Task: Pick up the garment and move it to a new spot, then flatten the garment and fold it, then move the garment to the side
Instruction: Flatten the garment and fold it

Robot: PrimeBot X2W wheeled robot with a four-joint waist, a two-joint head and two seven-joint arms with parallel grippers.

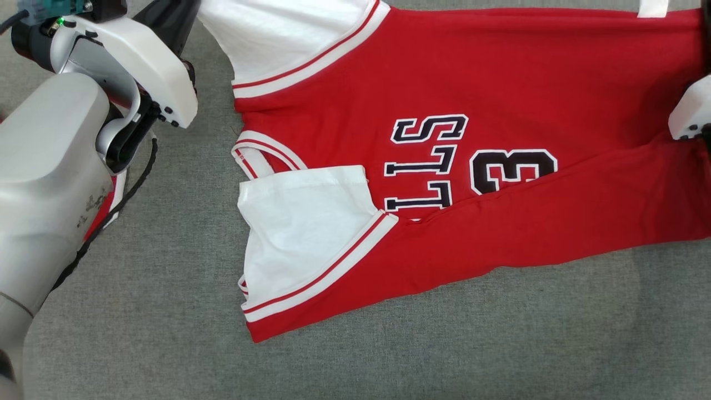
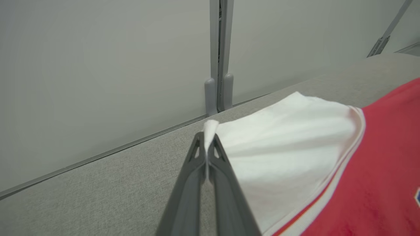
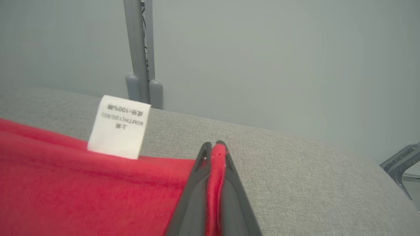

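Note:
The garment point(image 1: 444, 83) is a red jersey with white sleeves, dark lettering and white-and-red trim, spread across the grey table with its near edge folded over the lettering. In the left wrist view my left gripper point(image 2: 206, 137) is shut on the corner of a white sleeve point(image 2: 288, 137). In the right wrist view my right gripper point(image 3: 215, 147) is shut on the red hem point(image 3: 98, 183) at its corner, beside a white care label point(image 3: 118, 127). In the head view the left arm point(image 1: 111, 72) is at the upper left and the right arm's casing point(image 1: 691, 114) at the right edge.
Grey fabric covers the table point(image 1: 389, 344), with bare room along the near side and at the left. A pale wall with a grey upright post point(image 2: 219, 55) stands just behind the table's far edge. A metal brace point(image 3: 398, 164) shows past the table's right end.

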